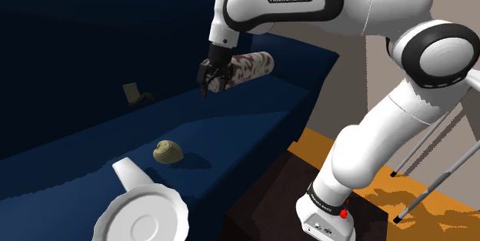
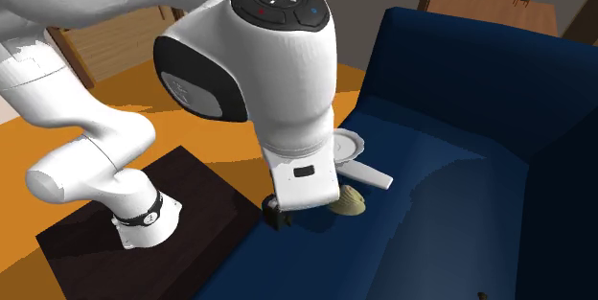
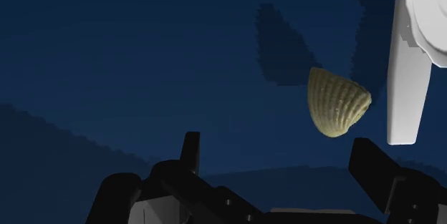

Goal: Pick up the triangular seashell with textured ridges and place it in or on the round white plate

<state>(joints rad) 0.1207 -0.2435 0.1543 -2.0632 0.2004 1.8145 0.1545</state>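
A tan, ridged, triangular seashell (image 1: 167, 152) (image 2: 350, 200) (image 3: 335, 101) lies on the dark blue sofa seat (image 1: 231, 124). Beside it, toward the seat's front edge, sits the round white plate (image 1: 142, 215) (image 2: 347, 143) (image 3: 430, 15), and a white flat bar (image 1: 127, 174) (image 3: 408, 72) rests between shell and plate. My black gripper (image 1: 209, 85) (image 3: 283, 158) hangs above the seat, well back from the shell, and points down. Its fingers (image 3: 190, 151) stand apart with nothing between them. The arm's large link hides most of the hand in the second exterior view.
A cylindrical patterned bolster (image 1: 248, 67) lies on the seat just behind the gripper. A small dark object (image 1: 132, 93) leans against the sofa back. The dark stand (image 1: 269, 201) abuts the sofa's front, with orange floor (image 1: 431, 201) and thin metal legs (image 1: 435, 185) beyond.
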